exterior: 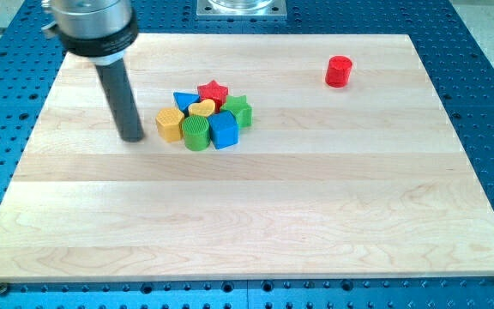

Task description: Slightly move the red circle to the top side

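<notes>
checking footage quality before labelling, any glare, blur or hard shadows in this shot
Camera view: lighting is even and soft, with no strong glare on the wooden board. The red circle and the cluster around the blue block look reasonably sharp and cast only faint shadows. My tip sits at the view's left of the cluster, beside the yellow block; the rod's mount at the view's top is cropped.

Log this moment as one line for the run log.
task: nudge red circle toward view's top | my tip: left of block cluster, beside yellow block, far from red circle | contact: none | status: not started
</notes>
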You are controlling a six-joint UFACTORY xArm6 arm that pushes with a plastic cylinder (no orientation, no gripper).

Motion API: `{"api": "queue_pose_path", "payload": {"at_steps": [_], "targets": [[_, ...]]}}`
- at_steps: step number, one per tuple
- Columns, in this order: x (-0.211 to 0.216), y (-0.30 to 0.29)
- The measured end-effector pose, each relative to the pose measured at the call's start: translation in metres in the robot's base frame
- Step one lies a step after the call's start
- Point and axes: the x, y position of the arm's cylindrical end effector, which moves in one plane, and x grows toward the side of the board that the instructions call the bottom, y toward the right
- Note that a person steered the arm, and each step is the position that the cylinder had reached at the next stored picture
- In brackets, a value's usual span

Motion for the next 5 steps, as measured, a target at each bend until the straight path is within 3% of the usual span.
{"api": "queue_pose_path", "payload": {"at_steps": [1, 2, 3, 4, 5], "targets": [[0.081, 0.03], [0.088, 0.123], [0.015, 0.235], [-0.064, 0.296], [-0.125, 0.308]]}}
